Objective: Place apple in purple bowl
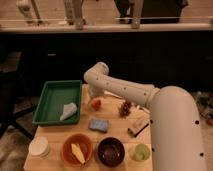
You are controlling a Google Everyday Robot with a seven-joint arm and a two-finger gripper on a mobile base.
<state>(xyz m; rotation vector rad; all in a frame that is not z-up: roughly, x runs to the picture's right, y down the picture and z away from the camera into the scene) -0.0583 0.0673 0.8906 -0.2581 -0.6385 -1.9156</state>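
Observation:
The apple [96, 104] is a small orange-red fruit on the wooden table [115, 131], just right of the green tray. My gripper [93, 100] hangs from the white arm directly over the apple's left side, raised above the table. The purple bowl [110, 151] sits at the table's front edge, centre, well below the apple and apart from it. The arm does not hide the gripper's tips.
A green tray [56, 100] with a white cloth [68, 111] is at the left. An orange bowl [77, 149] holds a yellow item. A blue sponge [99, 124], dark grapes [125, 107], a light green cup [141, 152], a white cup [39, 147] and a brown bar [137, 128] also lie on the table.

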